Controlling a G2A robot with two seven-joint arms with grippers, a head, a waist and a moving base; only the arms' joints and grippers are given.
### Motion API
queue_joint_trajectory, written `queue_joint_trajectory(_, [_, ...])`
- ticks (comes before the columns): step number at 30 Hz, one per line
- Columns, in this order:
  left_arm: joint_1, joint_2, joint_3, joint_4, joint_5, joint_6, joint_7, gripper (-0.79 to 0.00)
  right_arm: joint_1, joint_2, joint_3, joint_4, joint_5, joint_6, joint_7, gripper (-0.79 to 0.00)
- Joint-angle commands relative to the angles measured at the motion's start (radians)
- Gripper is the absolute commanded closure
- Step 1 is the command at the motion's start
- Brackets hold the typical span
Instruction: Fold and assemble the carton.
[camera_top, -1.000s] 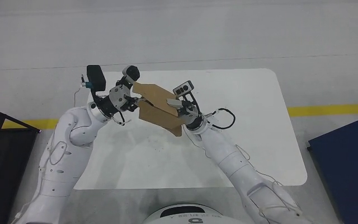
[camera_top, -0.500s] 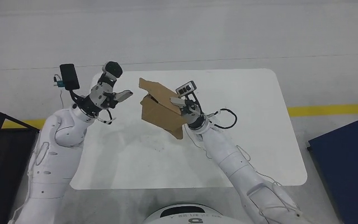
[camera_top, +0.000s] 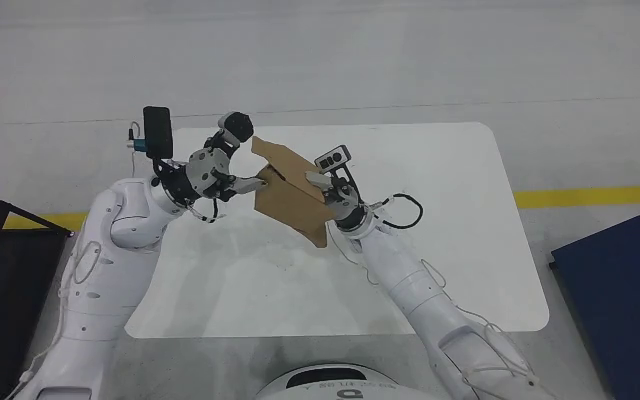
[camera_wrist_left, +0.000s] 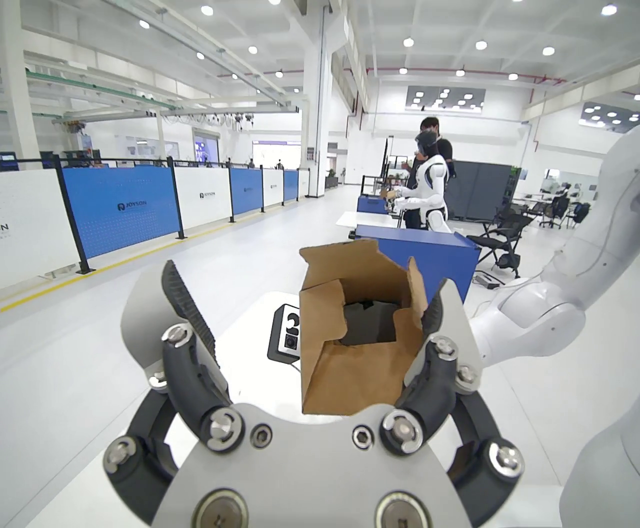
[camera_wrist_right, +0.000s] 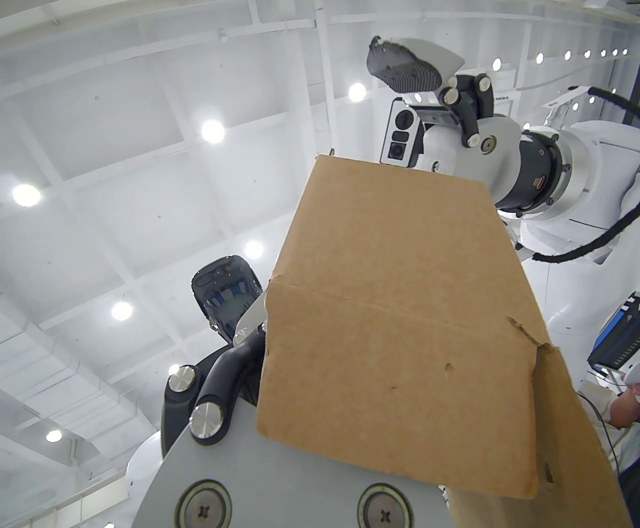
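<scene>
The carton (camera_top: 288, 196) is hanging over the table (camera_top: 450, 230) a little beyond and left of its middle. The right gripper (camera_top: 318, 188) is clamping it, and the left gripper (camera_wrist_left: 306, 282) is gaping wide around its open end, one finger (camera_wrist_left: 440, 310) touching a flap.

I'm seeing glossy white arms (camera_top: 110, 250), black cables (camera_wrist_right: 565, 255) looping at the wrists, and a silver, screw-studded left gripper (camera_wrist_left: 307, 282) wearing ribbed black pads (camera_wrist_left: 187, 310).

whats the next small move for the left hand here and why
Probably nudge the left hand inward so its finger folds the side flap over the opening. The right hand holds the carton up with its unclosed end facing the open left hand, and that flap stands right beside one finger.
</scene>
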Motion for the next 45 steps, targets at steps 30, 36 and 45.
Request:
queue_joint_trajectory(30, [-0.034, -0.013, -0.039, 0.047, -0.008, 0.14, 0.088, -0.785, -0.059, 0.013, 0.077, -0.092, -0.047, 0.047, -0.036, 0.0])
queue_joint_trajectory(36, [-0.14, -0.017, -0.029, 0.028, 0.06, 0.13, 0.065, -0.785, -0.092, 0.025, 0.086, -0.126, -0.093, 0.075, -0.065, 0.0])
queue_joint_trajectory(45, [-0.32, -0.028, 0.065, 0.041, 0.214, 0.074, -0.01, -0.785, -0.124, 0.035, 0.095, -0.162, -0.118, 0.083, -0.094, 0.0])
